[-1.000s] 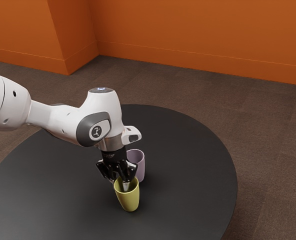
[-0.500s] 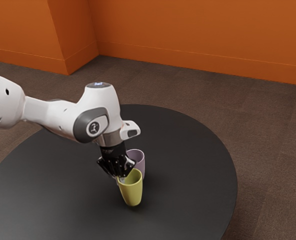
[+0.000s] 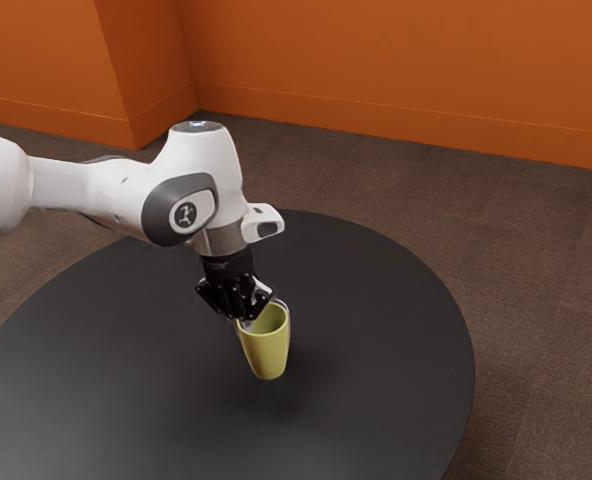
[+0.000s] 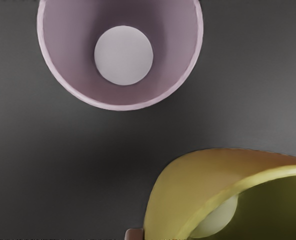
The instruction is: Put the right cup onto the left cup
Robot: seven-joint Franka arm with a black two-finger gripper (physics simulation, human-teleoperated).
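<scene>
My gripper (image 3: 242, 322) is shut on the wall of the yellow cup (image 3: 268, 352) at its rim. That cup is held upright or slightly tilted, above the black table. Behind it in the exterior view, the pink cup is almost wholly hidden. From the wrist camera, the pink cup (image 4: 123, 97) stands mouth up, its inside and round bottom in sight. The yellow cup (image 4: 183, 187) is beside it across a gap, with a bit of one finger (image 4: 134, 234) against its outer wall.
The round black table (image 3: 126, 380) extends on all sides of the cups. Brown carpet (image 3: 536, 300) and an orange wall (image 3: 396, 70) lie beyond its edge.
My gripper has risen with the yellow cup in it, moving up and slightly toward the exterior view's right. The cup now covers the pink one there and looks less tilted.
</scene>
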